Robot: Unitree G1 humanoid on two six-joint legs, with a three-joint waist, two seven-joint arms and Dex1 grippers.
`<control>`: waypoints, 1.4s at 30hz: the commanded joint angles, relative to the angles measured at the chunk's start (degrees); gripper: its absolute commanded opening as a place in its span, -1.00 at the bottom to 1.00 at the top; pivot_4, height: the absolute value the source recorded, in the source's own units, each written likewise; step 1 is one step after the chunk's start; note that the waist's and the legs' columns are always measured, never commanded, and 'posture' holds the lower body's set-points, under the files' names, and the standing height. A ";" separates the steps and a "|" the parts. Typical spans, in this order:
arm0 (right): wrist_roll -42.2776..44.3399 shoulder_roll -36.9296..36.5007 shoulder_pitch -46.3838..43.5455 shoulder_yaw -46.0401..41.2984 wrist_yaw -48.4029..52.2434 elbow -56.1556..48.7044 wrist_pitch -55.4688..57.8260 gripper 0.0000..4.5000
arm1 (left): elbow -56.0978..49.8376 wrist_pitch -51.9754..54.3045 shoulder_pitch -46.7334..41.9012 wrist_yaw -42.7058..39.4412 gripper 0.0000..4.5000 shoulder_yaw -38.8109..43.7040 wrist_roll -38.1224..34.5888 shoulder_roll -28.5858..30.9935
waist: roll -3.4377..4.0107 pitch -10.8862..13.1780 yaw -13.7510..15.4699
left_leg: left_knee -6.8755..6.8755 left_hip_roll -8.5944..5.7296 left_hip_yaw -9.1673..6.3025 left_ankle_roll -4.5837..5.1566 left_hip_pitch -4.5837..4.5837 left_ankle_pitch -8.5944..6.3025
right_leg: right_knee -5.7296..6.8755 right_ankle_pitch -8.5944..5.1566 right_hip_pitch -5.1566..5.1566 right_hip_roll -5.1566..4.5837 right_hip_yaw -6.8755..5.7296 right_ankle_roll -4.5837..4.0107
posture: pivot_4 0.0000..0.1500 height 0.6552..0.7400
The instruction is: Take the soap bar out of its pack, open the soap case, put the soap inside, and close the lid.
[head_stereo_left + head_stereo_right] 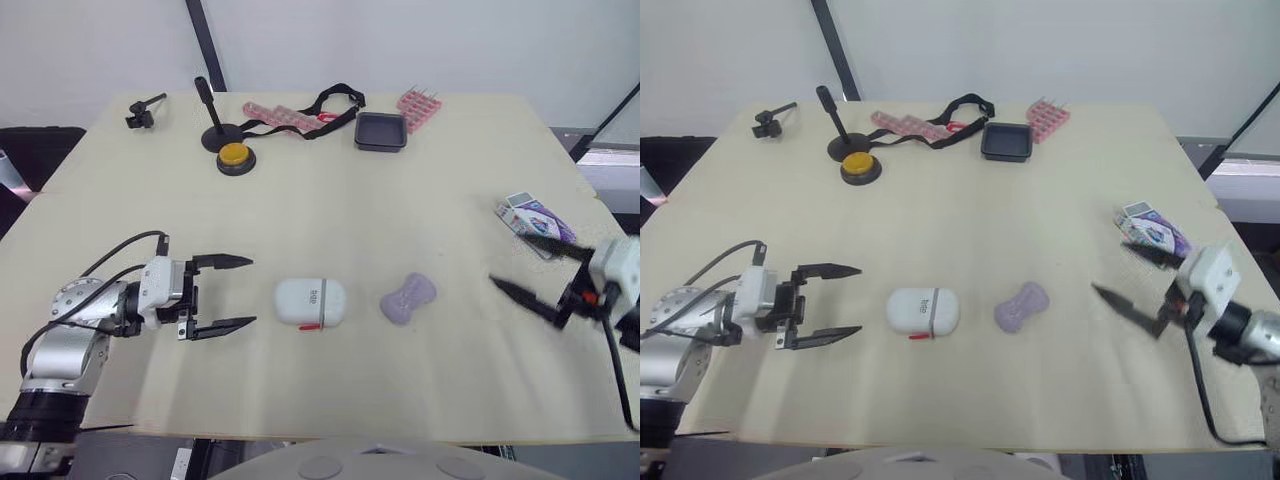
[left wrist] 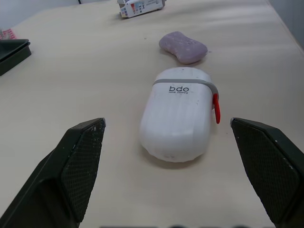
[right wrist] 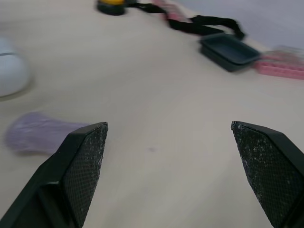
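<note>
Pale surface [image 1: 330,210], white wall [image 1: 420,40] behind. One closed soap case [image 1: 311,302] near middle; one bare soap bar [image 1: 408,298] beside it, toward right edge; one pack [image 1: 535,217] near right edge. Left pincer [image 1: 252,291] spread, facing case; right pincer [image 1: 507,256] spread.

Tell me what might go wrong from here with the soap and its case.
1. The rounded white plastic soap case lies closed and loose on the table. The open left gripper facing it may push it away rather than clamp it.
2. Its small red latch sits on the side toward the robot, so a gripper might miss it.
3. The smooth purple soap bar lies bare beside the case. It could slip when the open right gripper pinches it.
</note>
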 commanded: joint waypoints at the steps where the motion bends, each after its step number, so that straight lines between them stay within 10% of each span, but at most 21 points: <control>1: 0.35 1.28 4.00 1.90 5.81 0.61 -6.56 0.99 | 1.28 2.38 -4.17 -1.12 1.00 -1.99 0.86 1.20 | 0.01 0.00 -0.15 | 0.01 -0.02 0.00 0.00 -0.01 0.00 | -0.01 0.00 0.00 -0.02 0.01 0.00 | 1.00 0.74; 42: -1.31 1.22 7.03 4.05 3.80 7.67 -14.65 0.99 | 1.51 -0.41 -11.17 6.75 1.00 -17.58 15.36 -3.38 | -0.02 0.00 -1.02 | -0.06 -0.12 0.01 0.02 -0.06 0.00 | -0.10 0.00 0.08 -0.32 0.03 0.00 | 1.00 0.74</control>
